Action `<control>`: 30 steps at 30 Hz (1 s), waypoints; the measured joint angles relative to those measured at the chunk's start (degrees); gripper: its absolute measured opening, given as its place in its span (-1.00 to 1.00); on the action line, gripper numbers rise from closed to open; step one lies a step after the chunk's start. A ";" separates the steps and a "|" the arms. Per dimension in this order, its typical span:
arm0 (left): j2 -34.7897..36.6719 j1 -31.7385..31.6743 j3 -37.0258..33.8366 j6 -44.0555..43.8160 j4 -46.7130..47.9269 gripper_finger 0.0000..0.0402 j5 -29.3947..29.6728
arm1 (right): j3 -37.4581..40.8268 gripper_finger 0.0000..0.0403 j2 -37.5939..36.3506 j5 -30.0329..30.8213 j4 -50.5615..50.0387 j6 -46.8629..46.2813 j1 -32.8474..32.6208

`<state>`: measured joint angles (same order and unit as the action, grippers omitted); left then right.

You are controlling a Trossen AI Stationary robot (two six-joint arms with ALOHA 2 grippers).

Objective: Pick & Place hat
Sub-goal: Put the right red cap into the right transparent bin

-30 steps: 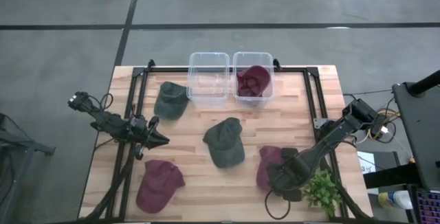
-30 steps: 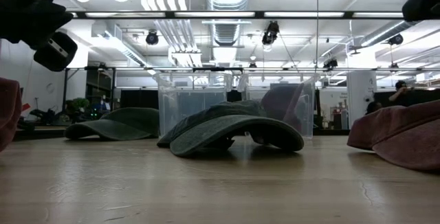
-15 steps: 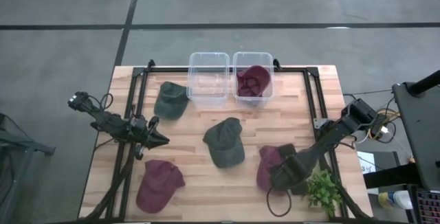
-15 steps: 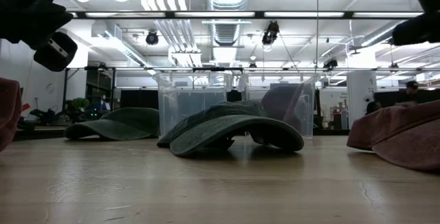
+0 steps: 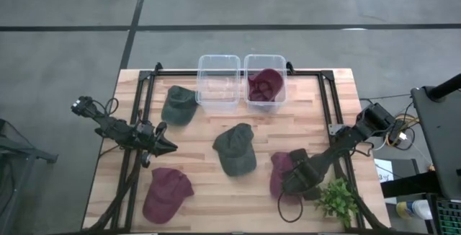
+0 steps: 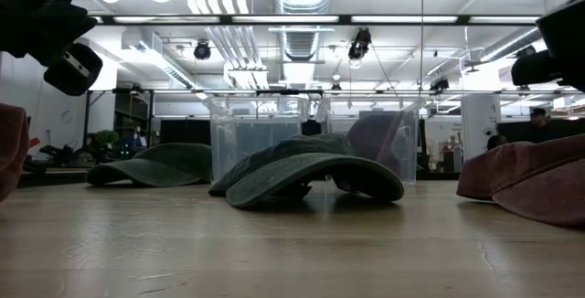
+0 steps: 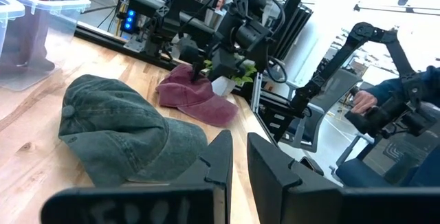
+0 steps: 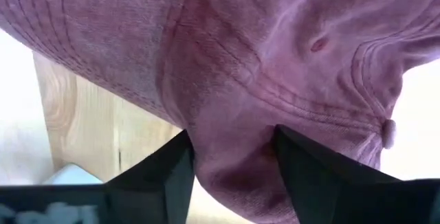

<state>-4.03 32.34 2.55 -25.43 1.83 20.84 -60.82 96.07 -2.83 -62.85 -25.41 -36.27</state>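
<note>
The maroon hat [image 5: 282,171] at the right front of the wooden table [image 5: 288,127] lies on the boards just beside a small green plant [image 5: 337,200], and the right gripper [image 5: 294,177] is down on it. In the right wrist view the two dark fingers [image 8: 172,176] stand on either side of a bunched fold of the maroon cloth, which fills the space between them; they are pressed into the fabric, though whether the pinch is fully tight cannot be told. In the low view this hat shows as a reddish mound at the right edge, resting on the table. Near the table's middle lies a green hat [image 5: 235,148], with its brim towards the front. A second green hat [image 5: 178,104] sits farther back on the left, just beside the left clear bin [image 5: 218,81]. The right clear bin [image 5: 282,76], just beside the first, holds a maroon hat in the bin [image 5: 265,85]. Another maroon hat, the front-left hat [image 5: 166,194], lies at the front left. The left gripper [image 5: 170,146] hovers above the table's left side, between the rear green hat and the front-left hat, touching neither; its fingers [image 7: 221,159] stand close together with only a narrow slit between them and nothing held. Beyond the table edge, in the left wrist view, a person's sleeve [image 7: 405,93] appears.
</note>
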 joint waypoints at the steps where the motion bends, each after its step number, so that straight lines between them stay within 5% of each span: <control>1: 0.02 0.00 0.00 0.00 0.00 -0.80 0.00 | 0.16 -0.16 0.00 -0.01 0.08 -0.05 0.17; 11: 0.00 -0.01 0.00 -0.06 -0.01 -0.80 0.01 | 1.00 -0.89 0.00 0.05 0.23 -3.38 2.97; 18: 0.02 -0.01 0.00 -0.22 -0.04 -0.80 0.02 | -4.89 -0.96 -0.25 4.37 -6.02 -3.48 4.11; 27: 0.02 -0.02 0.00 -0.28 -0.04 -0.80 0.02 | -22.21 -0.96 -0.39 13.89 -26.85 -0.48 4.05; 30: 0.02 -0.02 0.00 -0.29 -0.04 -0.80 0.02 | -27.28 -0.96 -1.51 18.78 -26.50 1.68 4.05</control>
<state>-4.01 32.32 2.55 -25.72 1.78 20.86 -88.10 94.56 15.95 -89.36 -23.74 -32.23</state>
